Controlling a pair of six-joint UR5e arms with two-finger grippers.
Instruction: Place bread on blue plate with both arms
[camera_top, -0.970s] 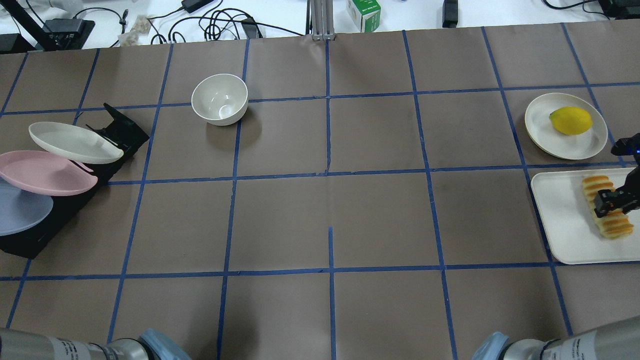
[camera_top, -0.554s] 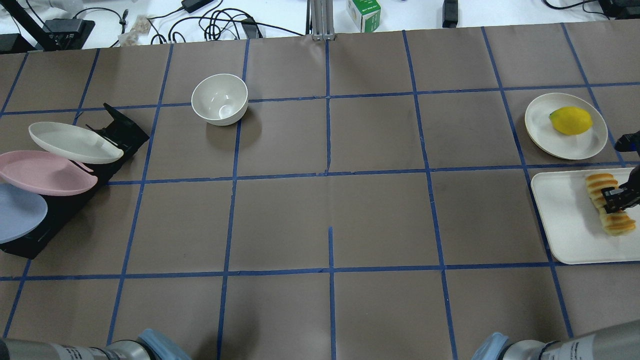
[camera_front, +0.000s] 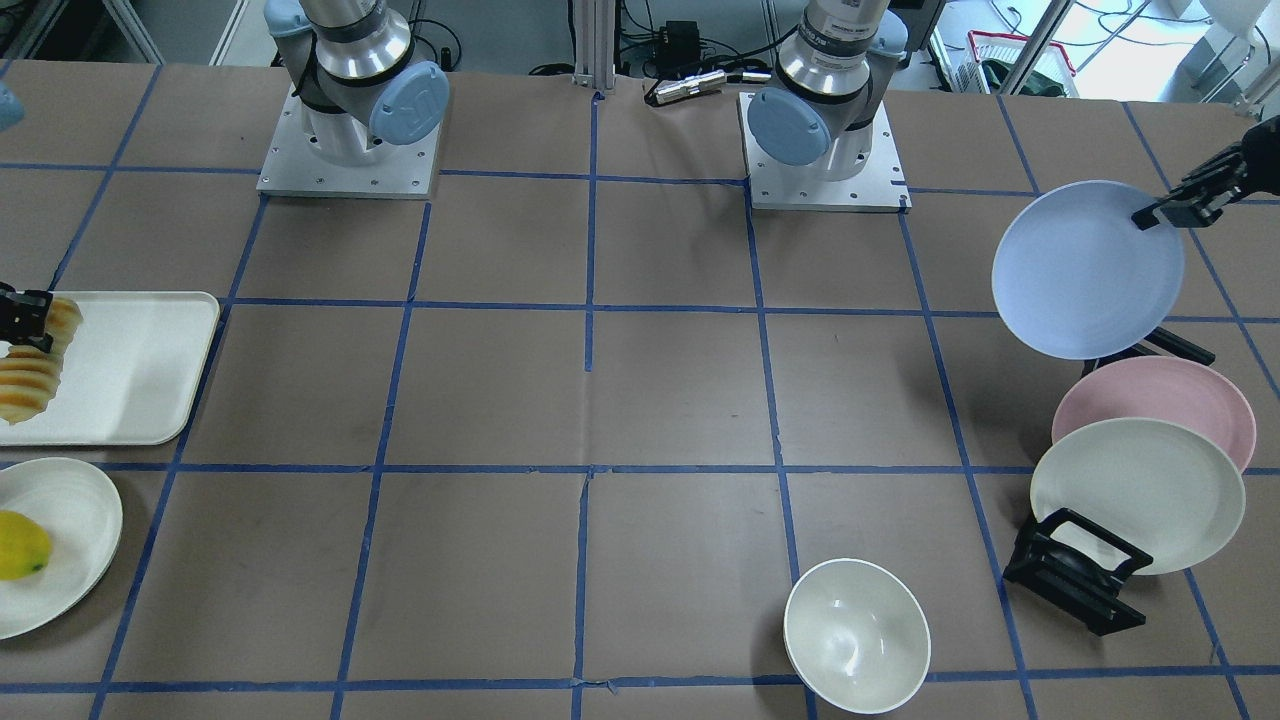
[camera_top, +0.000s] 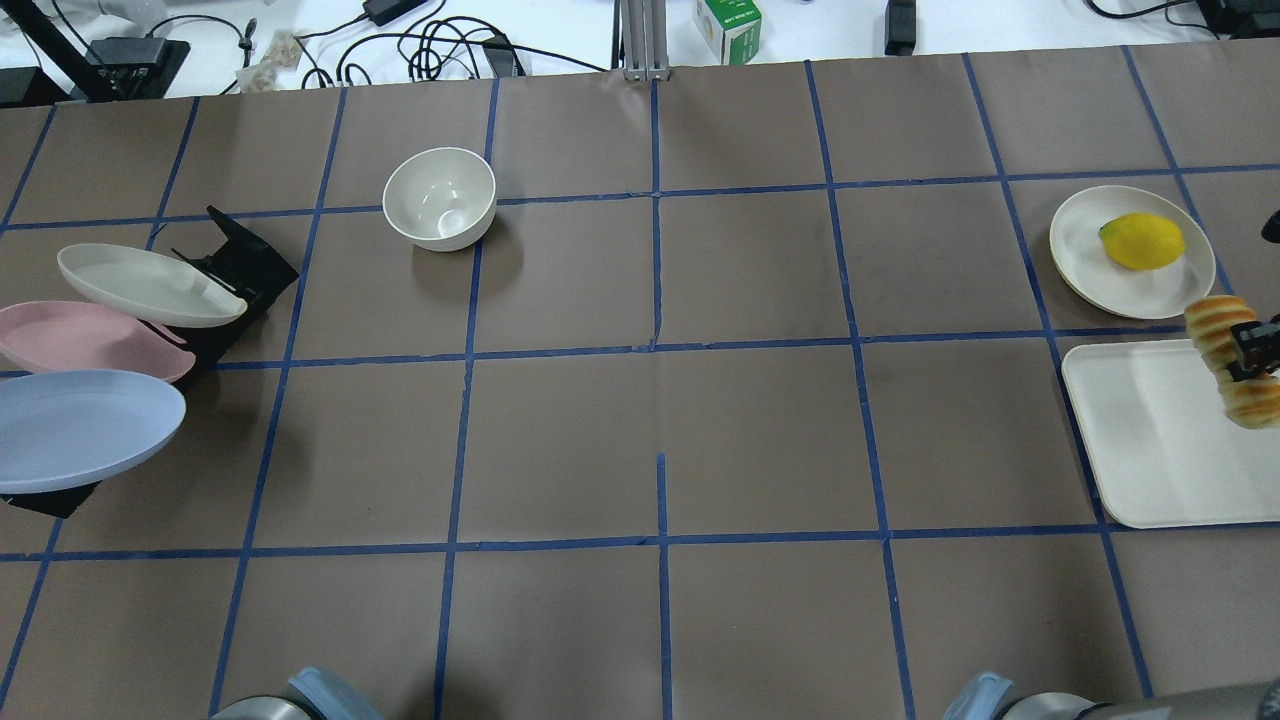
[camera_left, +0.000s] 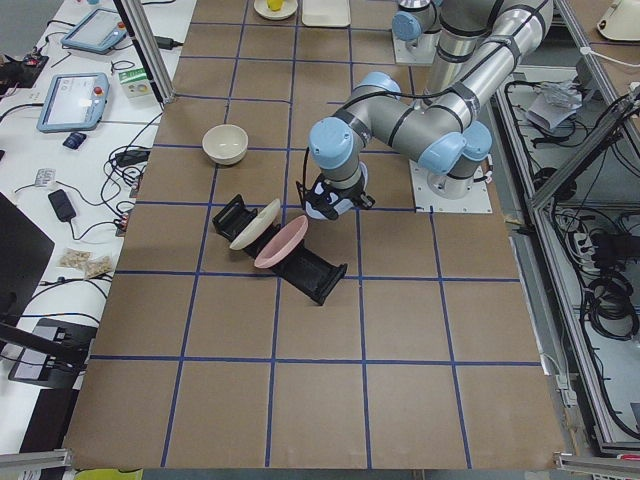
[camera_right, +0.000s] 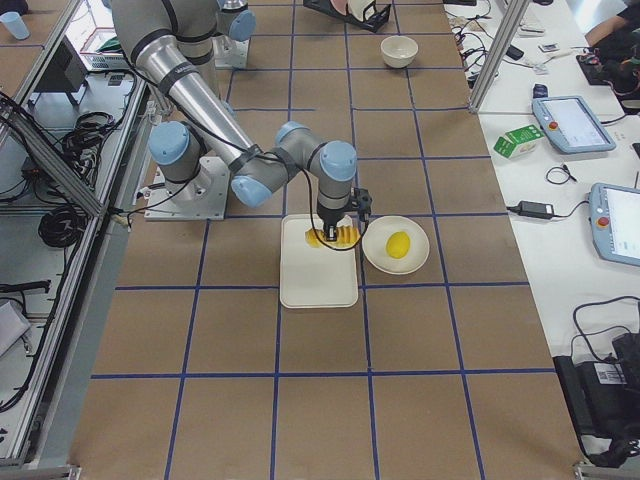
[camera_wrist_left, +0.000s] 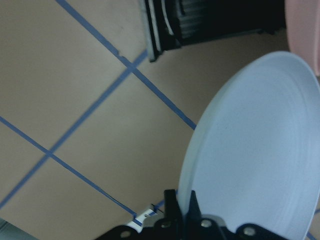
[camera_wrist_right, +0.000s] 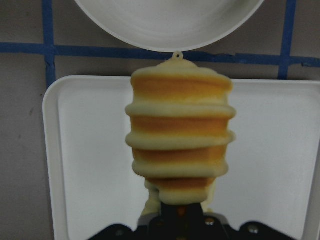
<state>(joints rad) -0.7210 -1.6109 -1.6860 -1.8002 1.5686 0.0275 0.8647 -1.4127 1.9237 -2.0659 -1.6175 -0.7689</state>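
My right gripper (camera_top: 1248, 352) is nearly shut across the middle of the bread (camera_top: 1222, 330), a ridged pale yellow loaf with orange tops. It holds the bread in the air above the white tray (camera_top: 1140, 450). The right wrist view shows the bread (camera_wrist_right: 180, 135) lengthwise over the tray, with one end reaching past the tray's far edge. My left gripper (camera_front: 1158, 212) is shut on the rim of the blue plate (camera_front: 1085, 270) and holds it tilted in the air beside the black rack (camera_front: 1075, 570). The blue plate also shows in the overhead view (camera_top: 85, 430) and in the left wrist view (camera_wrist_left: 255, 155).
A pink plate (camera_top: 80, 335) and a cream plate (camera_top: 140, 285) lean in the black rack (camera_top: 245, 265). A white bowl (camera_top: 440, 198) stands at the far left-middle. A lemon (camera_top: 1142, 241) lies on a round cream plate (camera_top: 1085, 260) just beyond the tray.
The right gripper has lifted the bread off the tray and carried it toward the tray's far edge. The left gripper has drawn the blue plate out of the rack and raised it.
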